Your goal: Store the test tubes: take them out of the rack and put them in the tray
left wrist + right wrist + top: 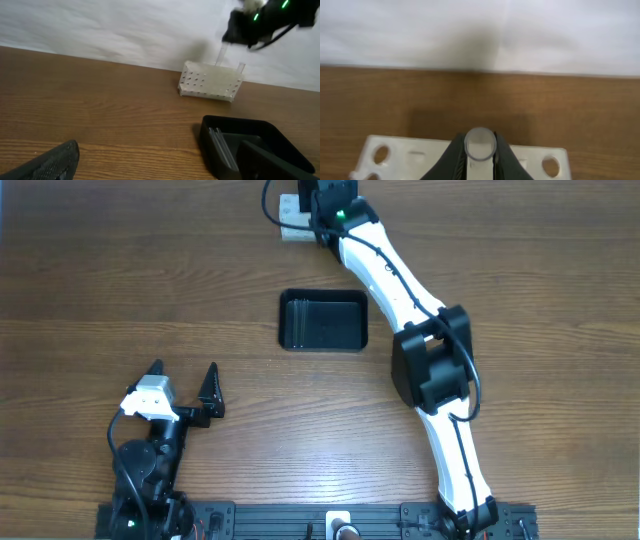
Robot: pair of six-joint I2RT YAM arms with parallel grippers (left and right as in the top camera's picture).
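Pinched in my right gripper (479, 164), a test tube (480, 143) is being drawn up out of the rack (396, 164); my left gripper (184, 372) gapes wide.

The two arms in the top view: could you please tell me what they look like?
The right arm has white links, black joint housings, a black cable along it and a green light near the wrist. The left arm is mostly black with a white wrist block; its fingers are black, pointed wedges.

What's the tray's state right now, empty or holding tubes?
Holding tubes: clear test tubes lie along one side of the black tray.
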